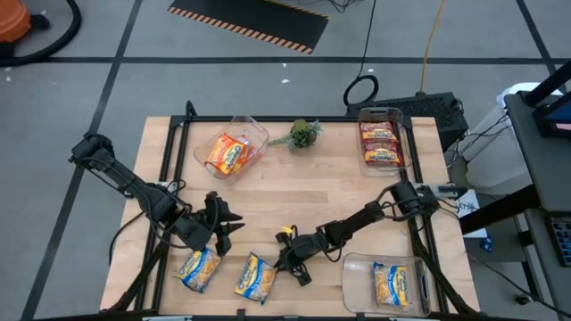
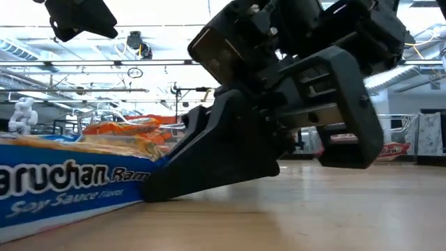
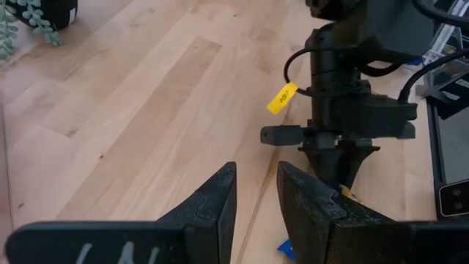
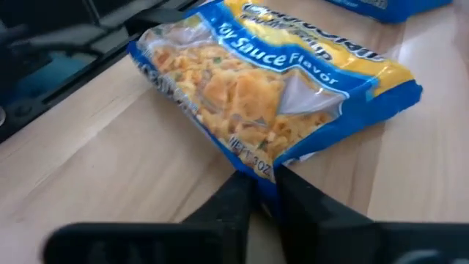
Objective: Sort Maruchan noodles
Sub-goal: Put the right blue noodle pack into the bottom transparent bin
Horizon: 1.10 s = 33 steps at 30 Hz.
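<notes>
Two yellow-and-blue noodle packets lie flat near the table's near edge: one (image 1: pixel 198 268) on the left, one (image 1: pixel 256 278) nearer the middle. My right gripper (image 1: pixel 287 265) reaches in from the right, low over the table, and is shut on the middle packet (image 4: pixel 264 95). My left gripper (image 1: pixel 234 223) hovers above the left packet, its fingers (image 3: pixel 220 198) a little apart and holding nothing. Orange packets (image 1: pixel 229 153) sit in the far-left clear bin. Red-brown ones (image 1: pixel 381 143) fill the far-right bin. One yellow-and-blue packet (image 1: pixel 393 283) is in the near-right bin. My right gripper pinches the middle packet by its sealed end edge (image 4: pixel 270 167) on the side facing the table's right, between the two fingertips (image 4: pixel 234 194). The fingers come nearly level from the right, slanting down. The packet (image 2: pixel 63 185) still rests on the table.
A small green plant sprig (image 1: pixel 303 134) stands at the far edge between the two far bins. Bare wood (image 1: pixel 312 192) spreads across the table's middle. My two grippers are close together near the front. The near-right bin (image 1: pixel 352 267) stands just in front of my right arm.
</notes>
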Available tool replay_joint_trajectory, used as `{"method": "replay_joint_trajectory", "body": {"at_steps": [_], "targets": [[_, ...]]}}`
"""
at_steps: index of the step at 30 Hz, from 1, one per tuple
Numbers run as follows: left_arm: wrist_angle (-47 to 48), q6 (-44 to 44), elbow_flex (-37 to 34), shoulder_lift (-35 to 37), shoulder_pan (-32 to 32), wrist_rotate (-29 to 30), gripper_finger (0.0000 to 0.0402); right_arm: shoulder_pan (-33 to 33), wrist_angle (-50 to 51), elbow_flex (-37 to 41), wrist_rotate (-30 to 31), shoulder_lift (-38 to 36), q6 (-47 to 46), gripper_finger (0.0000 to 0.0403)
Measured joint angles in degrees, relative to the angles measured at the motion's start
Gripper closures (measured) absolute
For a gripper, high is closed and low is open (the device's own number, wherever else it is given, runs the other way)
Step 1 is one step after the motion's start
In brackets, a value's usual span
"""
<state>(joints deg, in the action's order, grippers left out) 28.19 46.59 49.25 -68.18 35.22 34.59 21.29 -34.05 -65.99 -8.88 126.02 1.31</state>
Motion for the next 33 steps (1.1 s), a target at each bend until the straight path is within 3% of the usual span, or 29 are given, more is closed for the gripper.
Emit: {"method": "replay_joint_trajectory", "body": {"at_steps": [3,10,22,33], "targets": [[0.02,0.00,0.00,0.00,0.00,0.00,0.0298,0.21,1.12,0.19,-0.21,-1.79,1.07,0.0395],[0.04,0.05,0.00,0.00,0.00,0.45,0.0298,0.88,4.43,0.15,0.37,-8.19,2.15,0.0401],[0.02,0.65,0.00,0.00,0.00,0.52,0.0298,5.53,19.68,0.15,15.74,-22.22,5.24,0.0402],[-0.33,3.53,0.00,0.00,0.00,0.52,0.0298,14.57,29.14,0.13,31.37,-34.63,5.18,0.0403]]}}
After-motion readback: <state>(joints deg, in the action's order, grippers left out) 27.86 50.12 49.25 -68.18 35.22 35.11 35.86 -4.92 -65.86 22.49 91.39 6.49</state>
